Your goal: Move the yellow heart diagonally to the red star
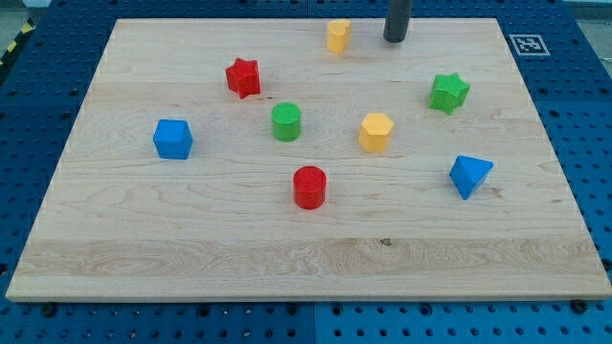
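We carry no gripper; my tip [395, 40] rests near the counter's [191, 258] top edge, just beside the yellow heart [338, 35], touching nothing.

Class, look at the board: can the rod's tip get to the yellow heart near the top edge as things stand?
Probably yes. My tip sits just to the view's right of the yellow heart, with bare wooden board and no block between them.
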